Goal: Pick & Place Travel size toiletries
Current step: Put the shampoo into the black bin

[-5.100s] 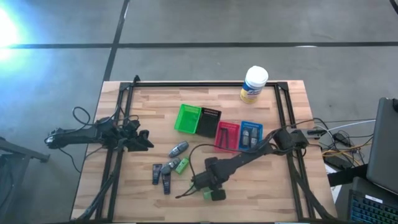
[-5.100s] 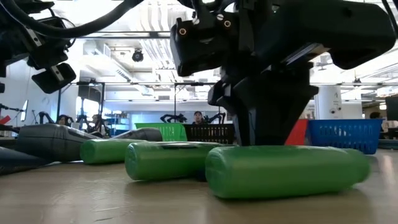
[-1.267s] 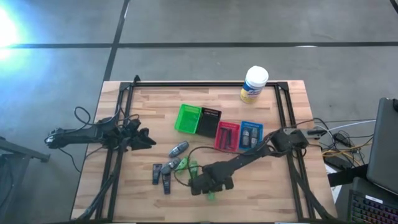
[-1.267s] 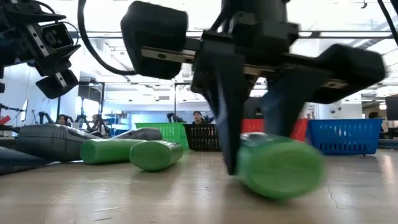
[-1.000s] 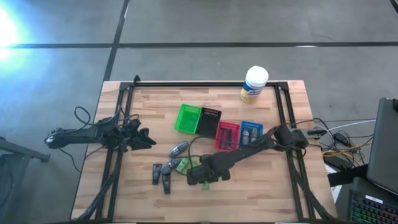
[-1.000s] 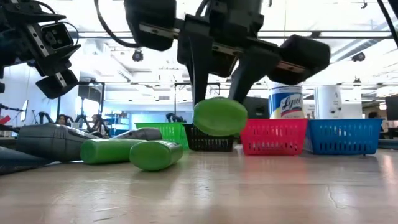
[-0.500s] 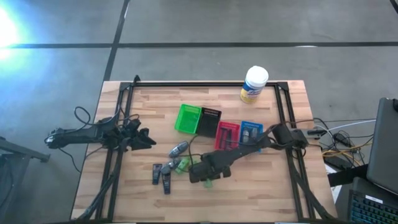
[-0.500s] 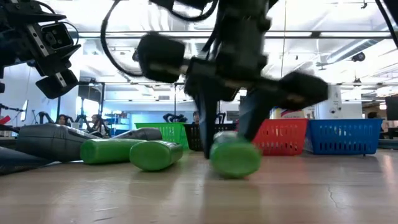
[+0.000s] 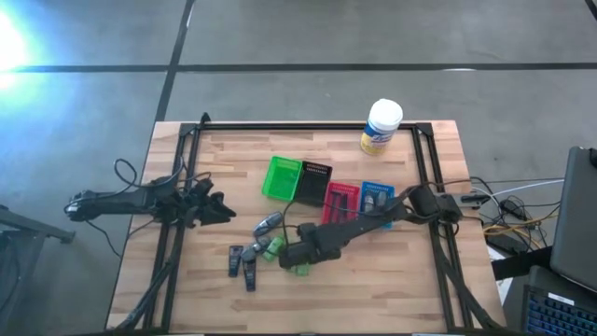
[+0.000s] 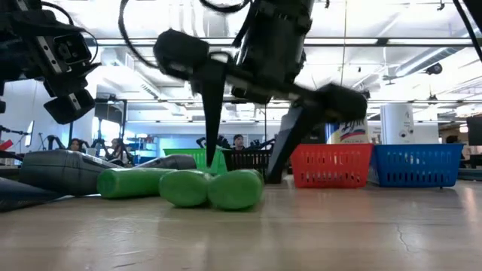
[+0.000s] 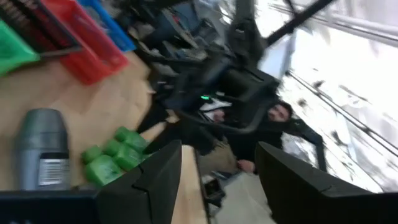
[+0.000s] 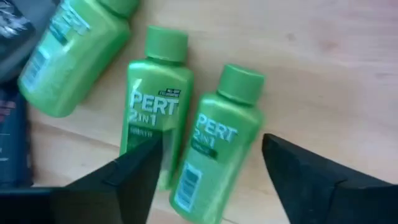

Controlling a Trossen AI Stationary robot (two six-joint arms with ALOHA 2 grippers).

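Hidden and cut-off parts

In the right wrist view a third green bottle [image 12: 71, 59] is cropped by the edge; the left wrist view is motion-blurred; the blue bin's [image 9: 377, 199] contents are too small to identify.

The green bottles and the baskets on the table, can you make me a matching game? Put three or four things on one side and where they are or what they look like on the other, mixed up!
Things:
1. green bottles
2. white tub
3. blue basket
4. left gripper

Descriptions:
A. at the table's far edge
B. holds two small grey items
C. lying side by side on the wood
D. waits at the table's left side

Pairs: 1-C, 2-A, 3-B, 4-D
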